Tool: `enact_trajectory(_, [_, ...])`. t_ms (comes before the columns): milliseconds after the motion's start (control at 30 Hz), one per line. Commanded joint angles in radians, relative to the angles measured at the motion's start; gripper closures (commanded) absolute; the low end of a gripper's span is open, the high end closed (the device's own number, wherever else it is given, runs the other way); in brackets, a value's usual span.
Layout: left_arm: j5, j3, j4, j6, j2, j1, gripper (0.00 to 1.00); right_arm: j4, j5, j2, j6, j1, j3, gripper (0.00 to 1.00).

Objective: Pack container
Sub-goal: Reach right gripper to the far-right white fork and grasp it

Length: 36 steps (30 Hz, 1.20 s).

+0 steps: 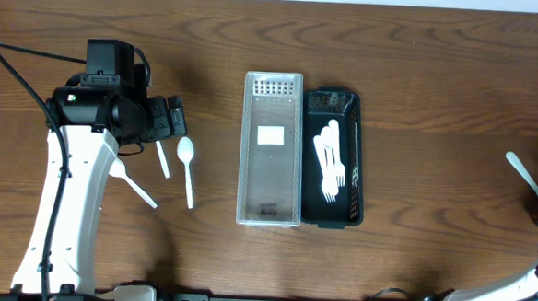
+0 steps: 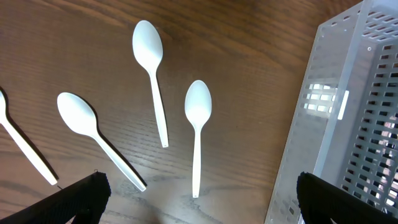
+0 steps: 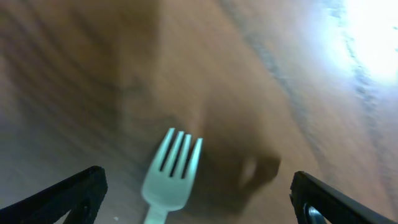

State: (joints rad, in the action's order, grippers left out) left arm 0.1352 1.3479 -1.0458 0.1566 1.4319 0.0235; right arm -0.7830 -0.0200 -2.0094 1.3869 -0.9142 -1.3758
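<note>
**Operator:** Which arm takes the next one?

**Spotter:** Your right. Your left is still above the spoons. Its jaws are spread wide with nothing between them. In the wrist view the nearest spoon point(image 2: 198, 124) lies midway between them, with its handle end closest to the jaws and its bowl pointing away.

**Operator:** And its long axis?

**Spotter:** It runs crosswise to the line your jaws close along. I'd judge you can come down and pinch the handle with hardly any wrist turn. A second spoon point(image 2: 151, 74) and a slanted third spoon point(image 2: 93, 137) lie to its left, clear of it.

**Operator:** Where does it go?

**Spotter:** Likely the clear tray point(image 1: 269, 183), which sits near the spoons on their right on the surface point(image 1: 421, 66). The black tray point(image 1: 357, 174) beside it already holds forks point(image 1: 331, 163).

**Operator:** And my right arm?

**Spotter:** Your right jaws are open and empty too, over a lone fork point(image 3: 171, 168) near the surface's right edge, well apart from both trays.
</note>
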Motion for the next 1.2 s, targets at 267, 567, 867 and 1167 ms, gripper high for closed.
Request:
enact_trajectory(267, [0.000,0.016,-0.006,-0.013,0.001,0.003,0.02,-0.006,0.012,-0.030,-0.042,0.026,0.003,0.03])
enact_trajectory(567, [0.000,0.016,-0.021,-0.013,0.001,0.003,0.02,-0.048,-0.018,-0.110,-0.042,0.038,0.003,0.03])
enact_trajectory(867, [0.000,0.016,-0.023,-0.013,0.001,0.003,0.02,-0.082,-0.050,-0.116,-0.042,0.040,0.003,0.27])
enact_trajectory(1167, [0.000,0.016,-0.024,-0.013,0.001,0.003,0.02,-0.082,-0.068,-0.116,-0.042,0.036,0.003,0.49])
